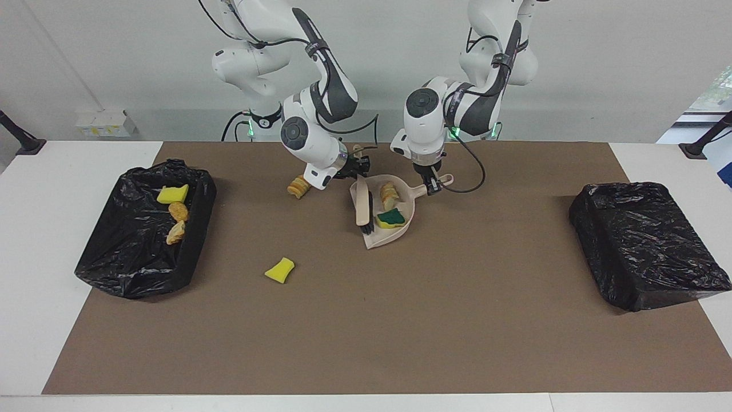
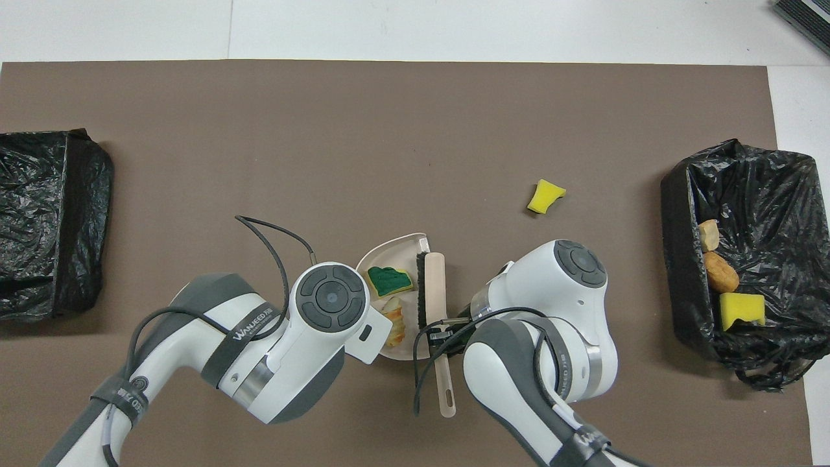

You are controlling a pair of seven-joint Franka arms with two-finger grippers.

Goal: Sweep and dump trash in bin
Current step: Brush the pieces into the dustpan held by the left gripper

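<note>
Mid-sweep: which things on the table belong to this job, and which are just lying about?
In the job:
- dustpan
- brush
- green-and-yellow sponge
- bread chunk
- brown chunk
- yellow sponge bit
- bin holding trash

Lying about:
- second black bin

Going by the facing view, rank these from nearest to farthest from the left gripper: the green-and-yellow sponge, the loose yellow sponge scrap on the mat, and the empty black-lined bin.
From the left gripper, shut on the beige plastic dustpan's handle:
1. Green-and-yellow sponge, in the dustpan.
2. Loose yellow sponge scrap, on the brown mat toward the right arm's end.
3. Empty black-lined bin, at the left arm's end of the table.
</note>
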